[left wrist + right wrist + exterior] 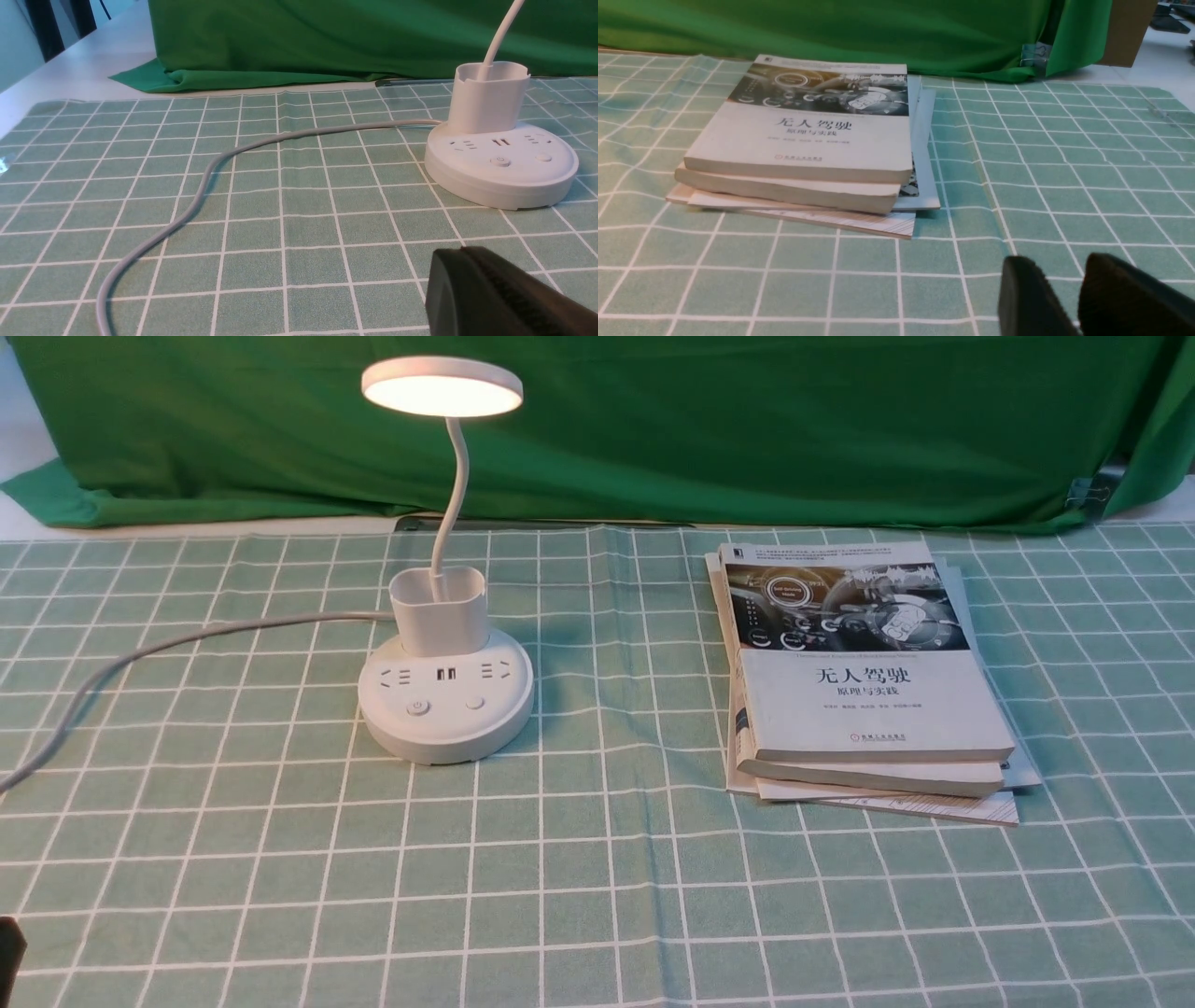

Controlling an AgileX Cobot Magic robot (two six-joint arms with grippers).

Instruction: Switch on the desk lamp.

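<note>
The white desk lamp point(446, 709) stands left of the table's middle. Its round disc head point(442, 387) glows. The round base carries sockets and two buttons point(417, 707). The white cord point(187, 639) runs off to the left. In the left wrist view the lamp base point(502, 172), cup holder point(488, 100) and cord point(205, 177) show. My left gripper point(460, 252) is shut and empty, well short of the base; a dark sliver of the left gripper point(7, 947) shows in the front view. My right gripper point(1057, 266) is slightly open and empty, near the books.
A stack of books point(864, 681) lies to the right of the lamp and also shows in the right wrist view point(803, 144). A green backdrop cloth point(653, 429) hangs along the far edge. A green checked tablecloth point(597, 896) covers the table.
</note>
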